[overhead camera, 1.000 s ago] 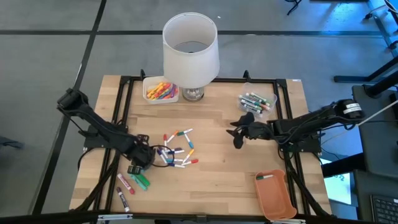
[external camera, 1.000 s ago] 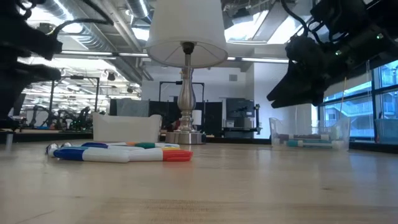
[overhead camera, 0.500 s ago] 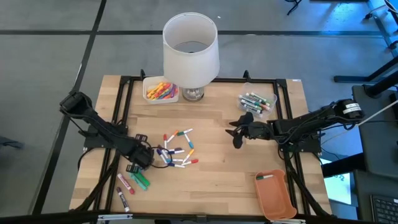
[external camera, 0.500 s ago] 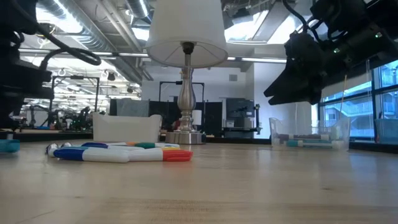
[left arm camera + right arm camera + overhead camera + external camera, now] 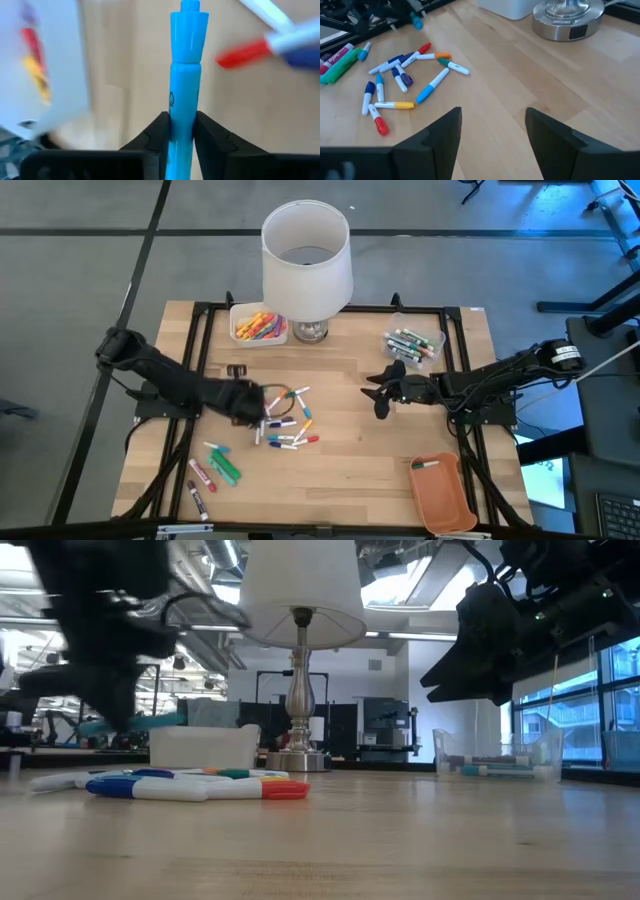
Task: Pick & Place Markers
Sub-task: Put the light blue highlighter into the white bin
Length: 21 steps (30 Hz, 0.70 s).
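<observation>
The left gripper (image 5: pixel 181 131) pinches a light-blue marker (image 5: pixel 184 75) between its fingers (image 5: pixel 156 134) and carries it above the bench, over the loose scatter of markers (image 5: pixel 287 420) at mid-bench. The white tray (image 5: pixel 258 326) at the far left edge, beside the lamp (image 5: pixel 307 268), already holds a bunch of orange, yellow and pink pens, and the clear bin (image 5: pixel 414 342) toward the far right corner holds several green-capped ones. An orange tray (image 5: pixel 442 492) at the near right corner has one marker in it. So sorting seems partly done: about a dozen white-bodied pens lie at mid-bench, and green and pink ones (image 5: pixel 212 473) wait near the near left corner. The right gripper (image 5: pixel 492 130) hovers right of centre, fingers spread and empty.
</observation>
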Tool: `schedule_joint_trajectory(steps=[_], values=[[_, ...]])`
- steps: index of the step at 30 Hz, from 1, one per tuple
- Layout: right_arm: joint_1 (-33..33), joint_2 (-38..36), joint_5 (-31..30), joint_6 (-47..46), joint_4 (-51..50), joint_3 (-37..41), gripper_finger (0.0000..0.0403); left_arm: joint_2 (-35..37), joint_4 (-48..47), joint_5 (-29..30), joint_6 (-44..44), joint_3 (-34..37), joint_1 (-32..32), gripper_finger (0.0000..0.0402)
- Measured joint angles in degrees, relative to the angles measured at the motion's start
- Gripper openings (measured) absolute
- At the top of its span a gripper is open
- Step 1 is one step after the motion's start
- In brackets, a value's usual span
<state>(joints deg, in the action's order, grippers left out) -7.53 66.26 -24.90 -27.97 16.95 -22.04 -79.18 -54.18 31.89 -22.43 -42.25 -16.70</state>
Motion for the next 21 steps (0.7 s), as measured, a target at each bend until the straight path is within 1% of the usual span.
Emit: schedule_joint_trajectory(steps=[3, 5, 7, 10, 12, 14, 16, 19, 21], values=[[0.00, 0.00, 0.02, 0.02, 0.11, 0.00, 0.0217, 0.26, 0.52, 3.50, 4.50, -1.67, 5.69, 0.0068], [0.00, 0.00, 0.02, 0.02, 0.12, 0.00, 0.0217, 0.26, 0.76, 6.82, 7.38, -2.47, 10.01, 0.0066], [0.00, 0.00, 0.02, 0.02, 0.13, 0.00, 0.0217, 0.26, 2.25, 11.70, 11.07, -2.68, 14.54, 0.0066], [0.00, 0.00, 0.04, 0.08, 0.11, 0.00, 0.0217, 0.26, 6.86, 20.29, 18.65, -2.68, 20.86, 0.0070], [0.01, 0.00, 0.61, 0.39, 0.07, 0.00, 0.0217, 0.26, 11.44, 23.15, 24.27, -2.68, 24.34, 0.0072], [0.02, 0.00, 1.51, 1.36, 0.04, 0.00, 0.0217, 0.26, 16.68, 23.73, 29.15, -2.68, 27.66, 0.0075], [0.02, 0.00, 1.68, 1.42, -0.02, 0.00, 0.0217, 0.26, 21.29, 22.46, 31.76, -2.69, 30.81, 0.0079], [0.02, 0.00, 2.49, 1.37, -0.04, 0.00, 0.0217, 0.26, 26.62, 19.94, 32.67, -2.28, 35.04, 0.0091], [0.02, 0.00, 3.30, 1.18, -0.06, 0.00, 0.0217, 0.26, 27.48, 18.10, 32.34, -1.70, 37.50, 0.0106]])
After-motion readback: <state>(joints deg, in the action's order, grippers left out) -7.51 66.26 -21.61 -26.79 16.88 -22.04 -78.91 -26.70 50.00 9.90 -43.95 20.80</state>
